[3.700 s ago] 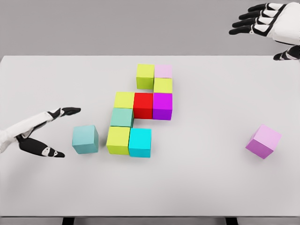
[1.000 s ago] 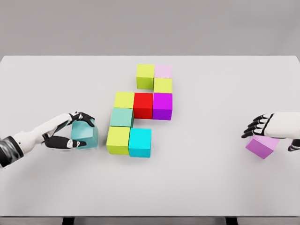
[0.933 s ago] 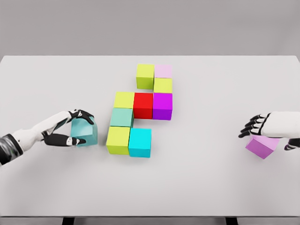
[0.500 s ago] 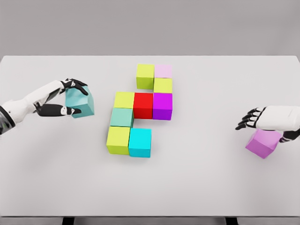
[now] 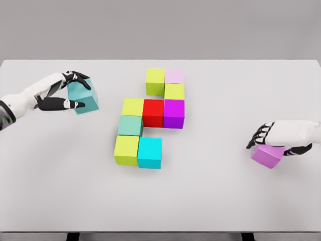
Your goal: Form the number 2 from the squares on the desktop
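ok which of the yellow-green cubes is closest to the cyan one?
The front yellow-green cube, at the near left corner of the cluster. It sits flush against the left side of the cyan cube; the other three yellow-green cubes lie farther back and do not touch it.

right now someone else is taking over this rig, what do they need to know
Left hand: shut on the teal cube, tilted, at the table's far left.
Right hand: on top of the purple cube at the right, fingers curled around it.
Table: nine cubes already form a partial 2. Top row is the lime cube and pale pink cube; a yellow-green one sits under the pink; the middle row has yellow-green, red cube and magenta; a sea-green one is below; the bottom row is lime and cyan cube.
Left to do: place the teal and purple cubes to finish the digit.
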Available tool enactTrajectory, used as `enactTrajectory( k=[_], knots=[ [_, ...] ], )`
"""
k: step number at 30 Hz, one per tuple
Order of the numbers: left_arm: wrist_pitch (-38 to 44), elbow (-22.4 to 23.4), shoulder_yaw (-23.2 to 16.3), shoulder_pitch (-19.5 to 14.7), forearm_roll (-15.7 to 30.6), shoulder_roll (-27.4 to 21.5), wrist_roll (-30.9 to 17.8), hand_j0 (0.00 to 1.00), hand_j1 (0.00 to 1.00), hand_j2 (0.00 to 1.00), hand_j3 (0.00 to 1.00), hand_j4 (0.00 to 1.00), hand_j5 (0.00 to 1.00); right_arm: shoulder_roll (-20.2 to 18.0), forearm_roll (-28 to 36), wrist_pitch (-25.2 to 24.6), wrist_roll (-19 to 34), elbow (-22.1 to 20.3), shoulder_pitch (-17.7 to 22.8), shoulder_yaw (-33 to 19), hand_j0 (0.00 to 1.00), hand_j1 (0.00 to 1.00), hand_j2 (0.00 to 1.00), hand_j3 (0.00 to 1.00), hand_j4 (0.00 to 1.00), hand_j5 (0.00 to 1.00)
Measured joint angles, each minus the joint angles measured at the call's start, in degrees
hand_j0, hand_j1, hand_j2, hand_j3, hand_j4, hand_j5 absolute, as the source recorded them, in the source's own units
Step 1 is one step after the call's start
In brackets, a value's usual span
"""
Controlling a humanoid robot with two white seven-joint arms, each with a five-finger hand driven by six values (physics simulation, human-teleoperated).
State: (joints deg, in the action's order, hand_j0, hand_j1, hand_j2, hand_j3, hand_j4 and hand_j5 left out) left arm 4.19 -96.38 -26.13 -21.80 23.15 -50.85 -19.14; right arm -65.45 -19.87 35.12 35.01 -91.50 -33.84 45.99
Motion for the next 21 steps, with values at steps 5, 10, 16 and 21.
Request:
enactTrajectory(
  k=[5,10,16,21],
  knots=[
    [0.1,2.5,-2.3,-4.3,-0.2,1.5,-0.1,0.46,0.46,0.46,0.46,0.46,0.46,0.2,1.0,0.0,0.0,-0.5,-1.9,-0.2,0.49,0.49,0.49,0.49,0.49,0.49],
    [0.2,6.0,-5.2,-8.7,-0.4,4.2,-0.1,0.46,0.46,0.46,0.46,0.46,0.46,1.9,1.5,0.0,0.0,-1.3,-3.6,-0.5,0.46,0.46,0.46,0.46,0.46,0.46],
    [0.3,9.9,-8.8,-11.8,-0.6,6.7,-0.1,0.46,0.46,0.46,0.46,0.46,0.46,5.6,1.6,0.0,0.0,-5.0,-8.3,-0.5,0.46,0.46,0.46,0.46,0.46,0.46],
    [0.3,11.8,-10.4,-13.7,-0.7,8.1,-0.1,0.45,0.45,0.45,0.45,0.45,0.45,10.4,1.6,0.0,0.0,-8.0,-9.0,-0.4,0.46,0.46,0.46,0.46,0.46,0.46]
  ],
)
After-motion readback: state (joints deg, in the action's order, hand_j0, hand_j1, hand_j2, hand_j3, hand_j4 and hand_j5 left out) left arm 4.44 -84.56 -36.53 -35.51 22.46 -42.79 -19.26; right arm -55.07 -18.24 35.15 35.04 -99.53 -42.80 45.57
